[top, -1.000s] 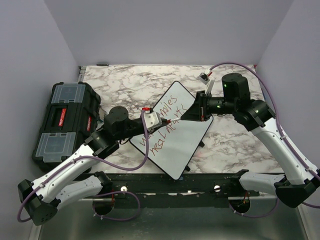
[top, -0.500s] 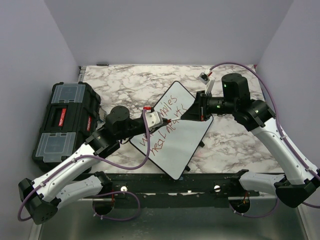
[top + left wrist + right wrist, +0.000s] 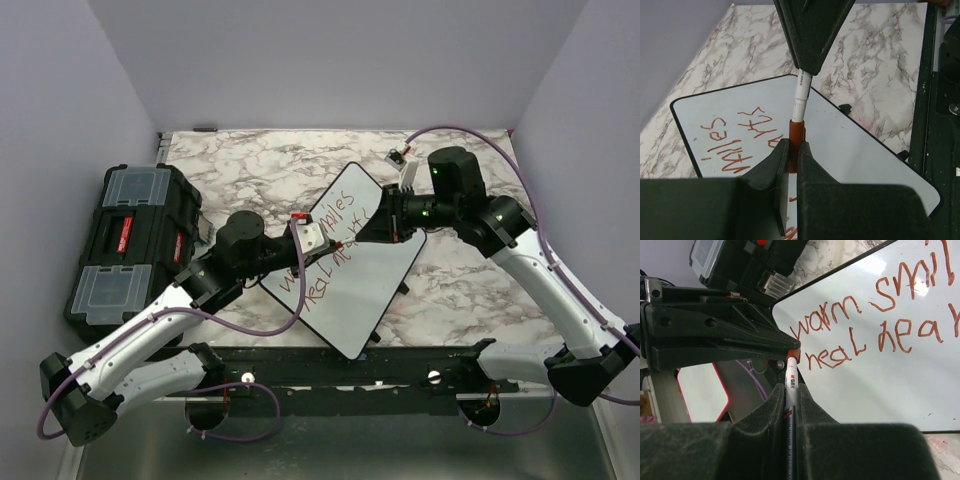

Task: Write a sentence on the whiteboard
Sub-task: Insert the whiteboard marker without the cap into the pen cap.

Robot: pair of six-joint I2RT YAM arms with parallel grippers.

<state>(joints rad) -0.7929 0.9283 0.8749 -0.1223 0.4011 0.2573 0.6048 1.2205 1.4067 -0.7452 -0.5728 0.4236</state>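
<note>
Pressing the red cap (image 3: pixel 797 131) onto the marker (image 3: pixel 791 385) looks like the step in hand, since the sentence is already written out. The left tool (image 3: pixel 792 148) is closed tight on the cap, its two fingers pinching it from either side with only the cap's width between them. Straight ahead of it, the right tool (image 3: pixel 791 392) is closed a little less narrowly around the marker's white barrel. The two tools point at each other nose to nose, with the marker bridging the gap. The barrel's front end sits in the cap's mouth; whether it has clicked fully home I cannot tell.

To do this well, I judge that both tools should hold one common line and push straight along the barrel. Twisting or sagging could cock the cap sideways or slip it out of the pinch. Neither tool should let go until the cap is seated.

Below both tools the whiteboard (image 3: pixel 372 285) lies on the marble table (image 3: pixel 250 165), turned at an angle. The sentence (image 3: pixel 850 330) runs across it in two red lines, under and beyond the left tool's fingers. The joined marker is best kept off the board so the ink is not smeared. Out past the left tool's arm, clear of the board, a black toolbox (image 3: pixel 130 240) sits at the table's edge.
</note>
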